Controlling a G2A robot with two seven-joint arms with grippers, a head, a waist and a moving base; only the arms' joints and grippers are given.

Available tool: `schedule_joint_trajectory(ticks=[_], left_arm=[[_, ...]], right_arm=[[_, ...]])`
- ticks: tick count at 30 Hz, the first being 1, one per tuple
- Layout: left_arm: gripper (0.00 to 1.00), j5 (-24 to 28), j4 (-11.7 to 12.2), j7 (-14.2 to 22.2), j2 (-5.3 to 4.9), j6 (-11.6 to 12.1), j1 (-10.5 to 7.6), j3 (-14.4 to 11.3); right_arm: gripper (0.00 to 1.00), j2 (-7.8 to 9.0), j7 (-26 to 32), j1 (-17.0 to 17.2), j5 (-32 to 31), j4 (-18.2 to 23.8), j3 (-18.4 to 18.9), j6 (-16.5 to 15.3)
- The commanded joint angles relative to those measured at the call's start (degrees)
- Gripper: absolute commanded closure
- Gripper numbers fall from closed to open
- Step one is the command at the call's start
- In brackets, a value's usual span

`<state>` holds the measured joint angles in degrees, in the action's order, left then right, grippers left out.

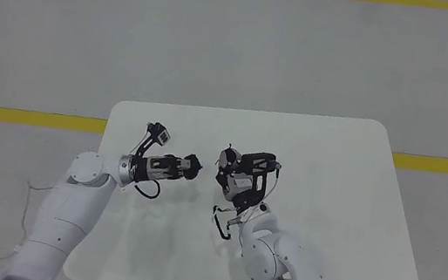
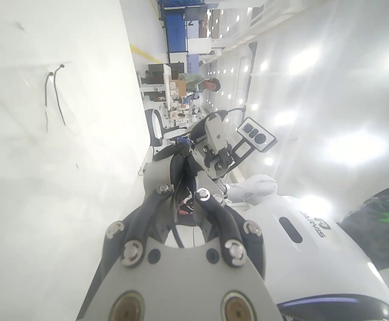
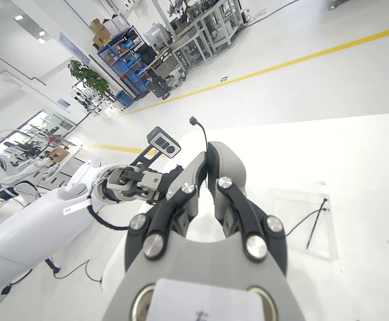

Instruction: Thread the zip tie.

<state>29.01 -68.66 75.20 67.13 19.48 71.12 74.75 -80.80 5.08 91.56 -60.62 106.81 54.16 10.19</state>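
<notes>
Right wrist view: right pincer (image 3: 207,158) is clamped on the zip tie (image 3: 203,133), head protruding above the bench (image 3: 304,146). Left pincer (image 1: 194,164) stands near, closed, contents undetermined. Judged step: alignment before threading; next move requires tail meeting head squarely.

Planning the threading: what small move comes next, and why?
Probably ease the left gripper toward the head of the zip tie, which sticks up past the right gripper, shut on it. The top view shows a gap between the grippers; whether the left holds the tail is unclear.
</notes>
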Motion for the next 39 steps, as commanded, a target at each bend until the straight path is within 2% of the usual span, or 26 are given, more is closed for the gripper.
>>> schedule_joint_trajectory(ticks=[1,4,8,39], left_arm=[[1.00,0.00,0.00,0.00,0.00,0.00,0.00,0.00],[1.00,0.00,0.00,0.00,0.00,0.00,0.00,0.00],[1.00,0.00,0.00,0.00,0.00,0.00,0.00,0.00],[1.00,0.00,0.00,0.00,0.00,0.00,0.00,0.00]], right_arm=[[1.00,0.00,0.00,0.00,0.00,0.00,0.00,0.00],[1.00,-0.01,-0.29,0.08,-0.56,0.22,-0.46,-0.49],[1.00,-0.11,-0.04,0.11,-2.09,0.75,-1.43,0.50],[1.00,-0.11,-0.04,0.11,-2.09,0.75,-1.43,0.50]])
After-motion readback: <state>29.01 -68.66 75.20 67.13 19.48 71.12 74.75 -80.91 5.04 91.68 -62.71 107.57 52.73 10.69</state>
